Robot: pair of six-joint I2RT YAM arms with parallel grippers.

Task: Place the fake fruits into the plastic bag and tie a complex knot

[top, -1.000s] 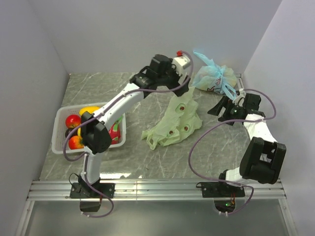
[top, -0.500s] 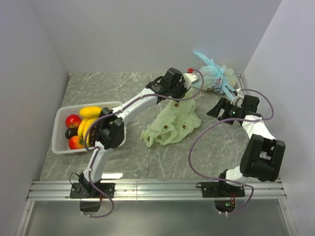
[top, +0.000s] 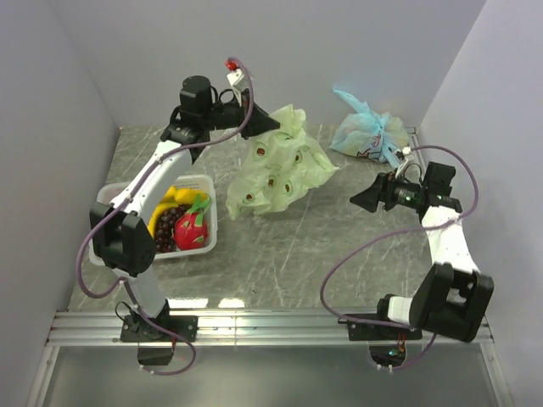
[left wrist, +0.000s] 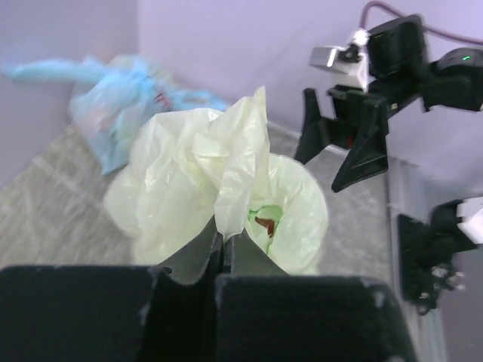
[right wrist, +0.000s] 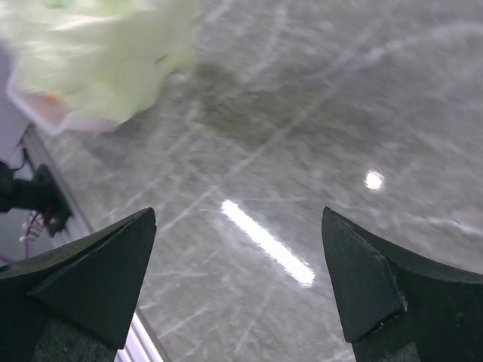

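Observation:
My left gripper (top: 270, 124) is shut on a top fold of the pale yellow-green plastic bag (top: 276, 165) and holds it up over the back of the table. The bag hangs from it with its lower end clear of the table. In the left wrist view the closed fingertips (left wrist: 224, 240) pinch the bag (left wrist: 189, 173). The fake fruits lie in a white basket (top: 212, 212) at the left: a yellow banana (top: 172, 202), dark grapes (top: 163, 227) and a pink dragon fruit (top: 192, 231). My right gripper (top: 361, 198) hovers open at the right with nothing in it (right wrist: 238, 219). No knot is in view on this bag.
A light blue tied bag (top: 369, 131) lies at the back right, near the wall. White walls close the table on the left, back and right. The right wrist view looks down on bare marbled tabletop (right wrist: 317, 113), with the green bag (right wrist: 98, 53) at its top left.
The left gripper went from open to shut on the bag, and the arm swung left and up, lifting the bag off the table centre. The right gripper shifted slightly.

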